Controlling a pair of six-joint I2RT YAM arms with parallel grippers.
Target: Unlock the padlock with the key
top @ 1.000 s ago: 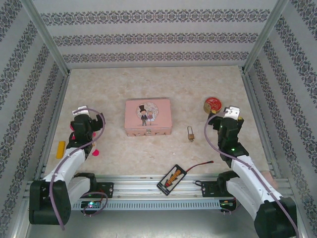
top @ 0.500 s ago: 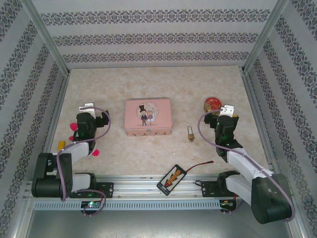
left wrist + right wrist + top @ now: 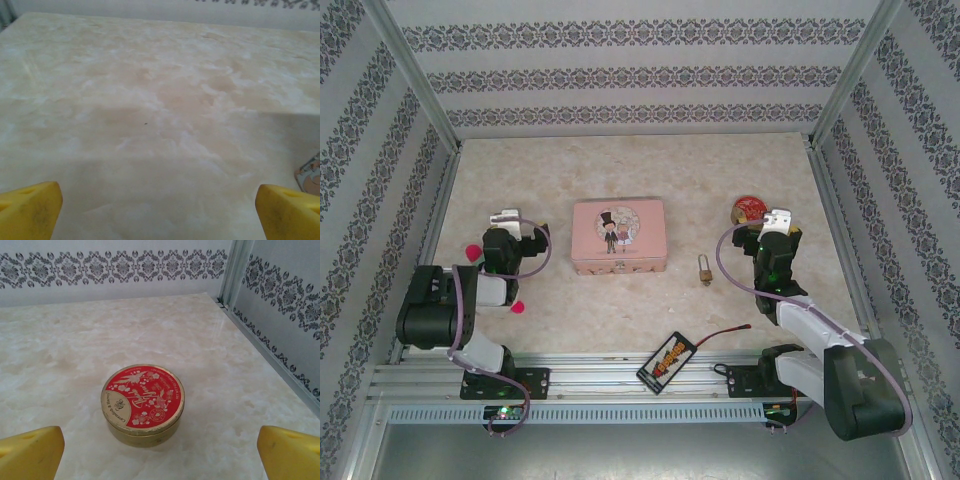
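Observation:
The small brass padlock [image 3: 704, 269] stands on the marble table, right of the pink tin [image 3: 618, 235]. The key is too small to make out. My left gripper [image 3: 512, 220] hovers left of the pink tin, open, its yellow fingertips [image 3: 30, 210] wide apart over bare table [image 3: 160, 125]. My right gripper [image 3: 778, 222] sits right of the padlock and faces the round red-lidded tin [image 3: 143, 404]. It is open too, with yellow fingertips [image 3: 287, 452] at the frame corners and nothing between them.
A black card-like device [image 3: 667, 362] with a red wire lies near the front rail. Small pink bits [image 3: 473, 252] lie by the left arm. Patterned walls close in the table on three sides. A corner of the pink tin [image 3: 309, 176] shows at the left wrist view's right edge.
Both arms have folded back and their elbows have come up. The left gripper has shifted right toward the pink tin, the right one slightly left. Both stayed open.

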